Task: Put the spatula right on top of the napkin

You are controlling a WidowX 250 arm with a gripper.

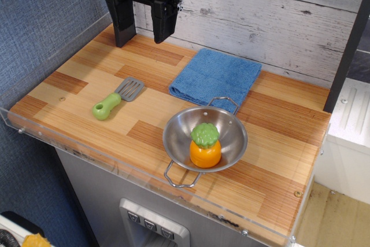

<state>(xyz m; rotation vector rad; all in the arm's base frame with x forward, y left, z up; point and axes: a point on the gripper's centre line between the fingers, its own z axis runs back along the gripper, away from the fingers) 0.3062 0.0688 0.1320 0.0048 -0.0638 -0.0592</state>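
Observation:
The spatula (117, 99) lies flat on the wooden table at the left, its light-green handle toward the front left and its grey slotted blade toward the back right. The napkin (215, 76), a folded blue terry cloth, lies to the right of it near the back wall, apart from the spatula. My gripper (143, 39) hangs at the back left, above the table and behind the spatula. Its two black fingers (123, 21) stand apart with nothing between them.
A steel bowl (179, 134) with two wire handles sits in front of the napkin and holds an orange toy with a green top (205, 146). A clear acrylic rim (87, 146) edges the table's front and left. A plank wall stands behind.

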